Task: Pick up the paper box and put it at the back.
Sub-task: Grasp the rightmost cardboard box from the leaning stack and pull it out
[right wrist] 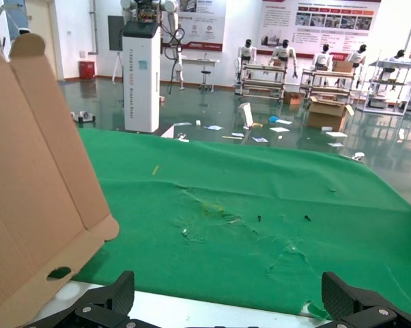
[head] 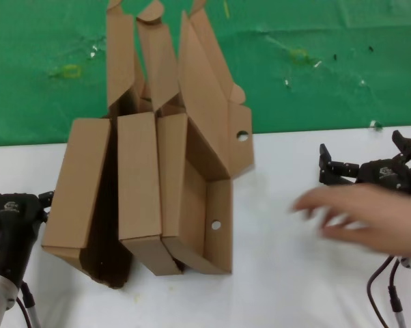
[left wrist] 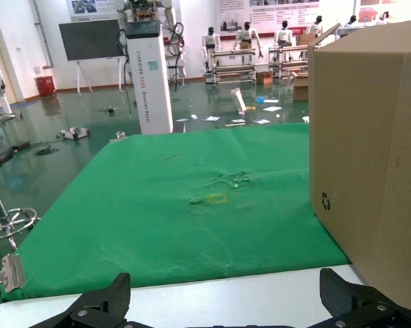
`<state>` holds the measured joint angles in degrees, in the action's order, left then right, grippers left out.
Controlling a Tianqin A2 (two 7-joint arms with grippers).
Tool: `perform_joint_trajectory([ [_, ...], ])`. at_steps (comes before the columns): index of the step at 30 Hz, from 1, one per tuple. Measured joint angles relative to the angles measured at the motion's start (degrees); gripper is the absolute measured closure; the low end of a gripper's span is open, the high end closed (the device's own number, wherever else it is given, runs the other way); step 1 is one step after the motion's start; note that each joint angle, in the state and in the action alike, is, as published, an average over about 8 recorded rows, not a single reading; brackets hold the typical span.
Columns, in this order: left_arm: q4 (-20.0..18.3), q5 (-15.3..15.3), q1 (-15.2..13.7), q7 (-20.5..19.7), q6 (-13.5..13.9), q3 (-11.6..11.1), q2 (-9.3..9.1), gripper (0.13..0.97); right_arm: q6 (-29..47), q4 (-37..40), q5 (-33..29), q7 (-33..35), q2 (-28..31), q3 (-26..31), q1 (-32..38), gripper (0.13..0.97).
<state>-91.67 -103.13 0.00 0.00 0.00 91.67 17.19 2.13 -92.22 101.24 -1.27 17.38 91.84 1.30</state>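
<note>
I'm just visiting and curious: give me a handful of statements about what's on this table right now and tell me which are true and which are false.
1. The paper box lies open on the white tabletop. True.
2. The left gripper is clamped on the box. False: it is open and holds nothing, over the table's left side.
3. A person's hand reaches in on the robot's right side. True.
4. The green cloth covers the near half of the table. False: it lies at the back, beyond the white surface.
5. The right gripper is open and holds nothing. True.
</note>
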Motion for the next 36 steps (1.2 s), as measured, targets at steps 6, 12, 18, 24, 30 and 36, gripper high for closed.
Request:
perform_joint_trajectory([
  [6, 0.00, 0.00, 0.00, 0.00, 0.00, 0.00, 0.00, 0.132, 0.00, 0.00, 0.00, 0.00, 0.00, 0.00, 0.00, 0.129],
  [12, 0.00, 0.00, 0.00, 0.00, 0.00, 0.00, 0.00, 0.132, 0.00, 0.00, 0.00, 0.00, 0.00, 0.00, 0.00, 0.129],
  [18, 0.00, 0.00, 0.00, 0.00, 0.00, 0.00, 0.00, 0.132, 0.00, 0.00, 0.00, 0.00, 0.00, 0.00, 0.00, 0.129],
  [24, 0.00, 0.00, 0.00, 0.00, 0.00, 0.00, 0.00, 0.132, 0.00, 0.00, 0.00, 0.00, 0.00, 0.00, 0.00, 0.129],
  [30, 0.00, 0.00, 0.00, 0.00, 0.00, 0.00, 0.00, 0.132, 0.00, 0.00, 0.00, 0.00, 0.00, 0.00, 0.00, 0.129],
  [36, 0.00, 0.00, 0.00, 0.00, 0.00, 0.00, 0.00, 0.132, 0.00, 0.00, 0.00, 0.00, 0.00, 0.00, 0.00, 0.129],
])
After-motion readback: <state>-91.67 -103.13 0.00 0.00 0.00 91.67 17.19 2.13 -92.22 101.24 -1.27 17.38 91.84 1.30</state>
